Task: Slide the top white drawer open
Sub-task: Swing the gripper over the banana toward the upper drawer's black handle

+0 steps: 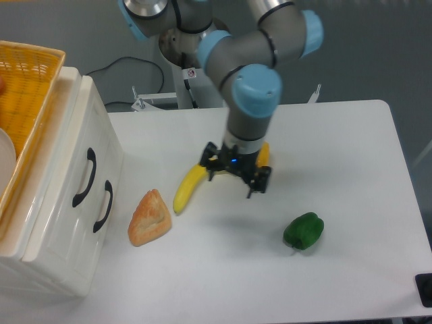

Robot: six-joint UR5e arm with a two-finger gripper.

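the gripper (231, 181) hung with its fingers apart and empty, over the table near the banana (189, 189). the top white drawer (75, 165) lay well apart at its nine o'clock, closed, its black handle (84, 177) running roughly twelve to six.

Bright, even overhead light casts soft shadows on the white table (351, 169); focus slightly soft throughout.

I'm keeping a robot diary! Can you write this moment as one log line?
top white drawer: closed | tool: over table, apart from drawer, nothing held | banana: beside tool | step: not begun
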